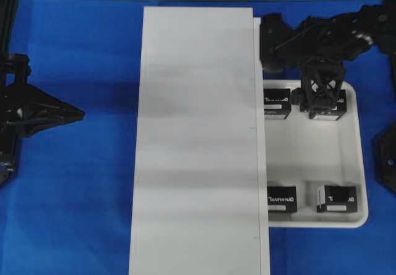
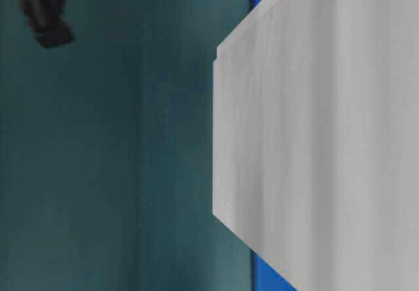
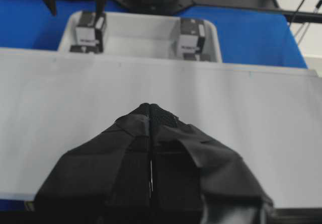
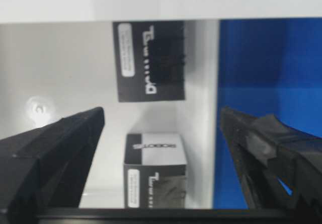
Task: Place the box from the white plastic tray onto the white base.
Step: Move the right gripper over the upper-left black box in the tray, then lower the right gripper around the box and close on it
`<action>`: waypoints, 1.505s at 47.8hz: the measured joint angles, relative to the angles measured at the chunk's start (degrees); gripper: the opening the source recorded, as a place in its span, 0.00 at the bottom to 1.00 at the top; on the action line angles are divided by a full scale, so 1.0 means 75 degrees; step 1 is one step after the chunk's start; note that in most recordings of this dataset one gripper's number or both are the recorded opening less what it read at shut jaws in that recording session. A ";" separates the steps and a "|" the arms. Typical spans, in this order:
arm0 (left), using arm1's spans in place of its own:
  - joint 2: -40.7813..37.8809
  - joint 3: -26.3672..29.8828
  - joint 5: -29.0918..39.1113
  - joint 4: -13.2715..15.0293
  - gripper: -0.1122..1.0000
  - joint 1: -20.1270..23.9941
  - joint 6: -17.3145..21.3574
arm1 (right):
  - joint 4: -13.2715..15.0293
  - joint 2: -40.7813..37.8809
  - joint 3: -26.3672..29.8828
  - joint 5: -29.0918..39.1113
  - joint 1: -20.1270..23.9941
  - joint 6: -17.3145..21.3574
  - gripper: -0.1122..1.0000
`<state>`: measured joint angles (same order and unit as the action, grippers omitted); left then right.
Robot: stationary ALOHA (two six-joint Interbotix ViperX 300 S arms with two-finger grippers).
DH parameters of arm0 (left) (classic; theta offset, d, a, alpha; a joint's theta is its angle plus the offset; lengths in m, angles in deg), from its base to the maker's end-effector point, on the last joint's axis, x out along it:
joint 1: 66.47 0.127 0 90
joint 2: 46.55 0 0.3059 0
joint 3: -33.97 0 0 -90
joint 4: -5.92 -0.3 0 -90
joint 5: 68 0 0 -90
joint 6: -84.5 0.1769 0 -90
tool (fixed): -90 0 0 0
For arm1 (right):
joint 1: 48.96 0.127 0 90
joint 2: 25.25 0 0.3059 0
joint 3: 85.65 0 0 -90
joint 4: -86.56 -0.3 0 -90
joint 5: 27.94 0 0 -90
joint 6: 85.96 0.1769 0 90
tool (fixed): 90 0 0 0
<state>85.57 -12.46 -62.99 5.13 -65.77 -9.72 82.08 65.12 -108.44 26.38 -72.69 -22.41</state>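
Four black boxes with white lettering sit in the white plastic tray [image 1: 346, 157], one near each corner. My right gripper [image 1: 322, 97] hangs over the far right box [image 1: 328, 114]. In the right wrist view the right gripper [image 4: 162, 114] is open wide. That box [image 4: 156, 176] stands on the tray floor [image 4: 65, 68] between the fingers, touched by neither. A second box [image 4: 151, 60] lies beyond it. The long white base [image 1: 198, 139] runs down the middle with nothing on it. My left gripper [image 1: 74, 111] is shut and empty, left of the base; its tip [image 3: 150, 105] points over the base [image 3: 251, 113].
Blue cloth covers the table around the base and tray. The tray's left edge is tucked against the base's right edge. In the left wrist view four boxes [image 3: 89, 30] [image 3: 191, 35] show in the tray [image 3: 146, 32]. The table-level view shows mostly the base [image 2: 327, 127].
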 measured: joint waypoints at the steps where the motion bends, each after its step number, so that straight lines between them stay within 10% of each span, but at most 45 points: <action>1: -0.0012 0.0000 0.0000 -0.0012 0.04 0.0000 0.0000 | 0.0000 -0.0059 0.0012 0.0000 0.0000 -0.0023 0.99; 72: 0.0141 0.0000 0.0000 -0.0012 0.04 0.0012 -0.0035 | -0.0574 -0.1594 -0.0516 -0.1816 -0.0035 -0.0504 0.99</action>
<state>86.62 -12.46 -62.99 5.04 -65.68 -9.99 77.77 53.17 -112.30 12.75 -72.96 -26.19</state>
